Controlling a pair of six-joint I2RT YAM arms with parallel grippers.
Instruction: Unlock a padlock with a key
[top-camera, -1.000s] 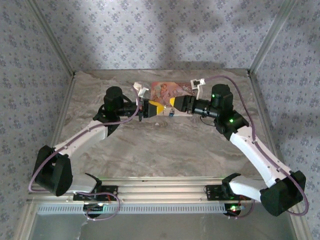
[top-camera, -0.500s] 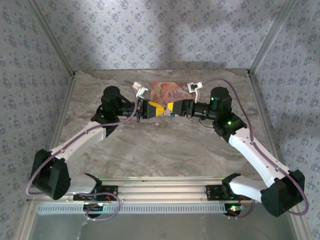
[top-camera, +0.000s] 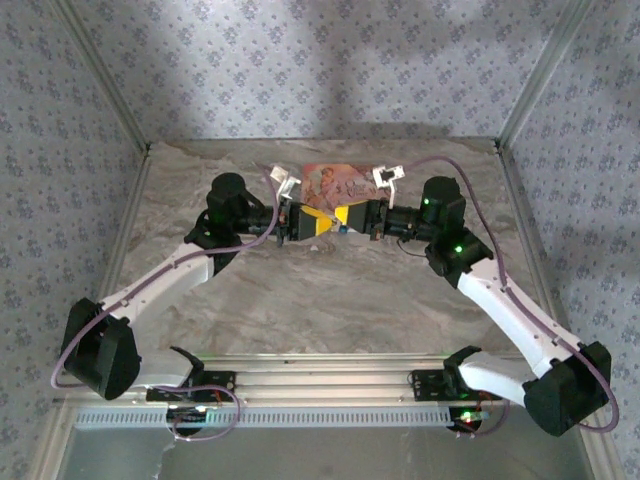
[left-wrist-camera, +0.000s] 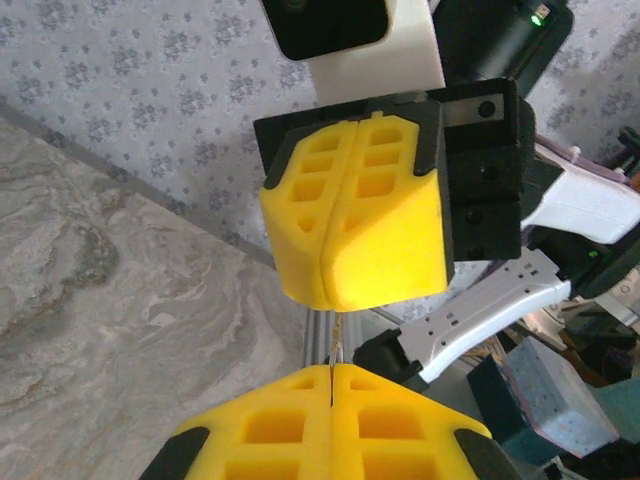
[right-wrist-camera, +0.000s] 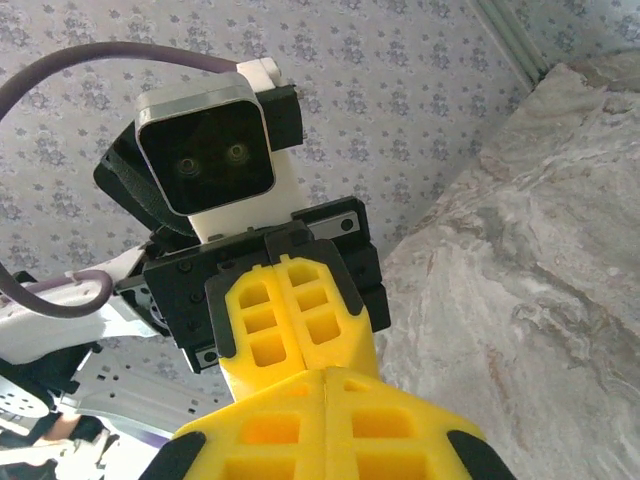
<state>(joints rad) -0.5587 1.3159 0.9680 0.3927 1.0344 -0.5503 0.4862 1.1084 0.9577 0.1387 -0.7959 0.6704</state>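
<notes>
Top external view: the right gripper, seen part-open a second ago, is now closed pad to pad and is set tip to tip with the left gripper. The left gripper's pads are pressed shut on a thin metal sliver. The padlock cannot be made out. Whether it is gripped cannot be told.

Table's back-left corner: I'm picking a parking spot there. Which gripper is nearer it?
Left. The left gripper is right of the corner, toward the front; the right gripper is farther right.
</notes>
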